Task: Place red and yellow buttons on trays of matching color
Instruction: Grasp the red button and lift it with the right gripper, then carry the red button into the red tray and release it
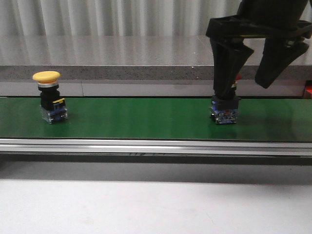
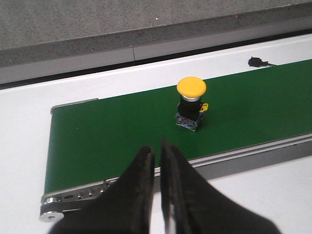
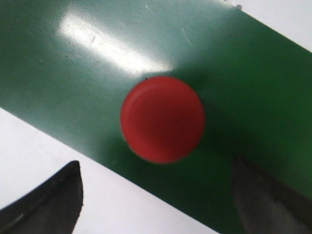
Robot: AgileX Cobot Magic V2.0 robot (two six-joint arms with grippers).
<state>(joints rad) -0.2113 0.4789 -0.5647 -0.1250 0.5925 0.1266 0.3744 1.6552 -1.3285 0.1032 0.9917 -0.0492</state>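
Straddling the red button [image 3: 162,119] on the green belt [image 1: 136,119] at three o'clock, the right gripper [image 1: 246,80] gapes wide and should drop squarely before squeezing, while the left gripper [image 2: 157,161] idles pinched together, empty, the yellow button [image 1: 49,95] standing at nine o'clock

Right gripper [image 1: 249,92] hanging low at the right, pointing down, jaws spreading wide with one finger [image 1: 228,63] nearly vertical and the other angling outward. Left gripper [image 2: 157,168] sitting with fingers pressing almost together, tips nearly touching.
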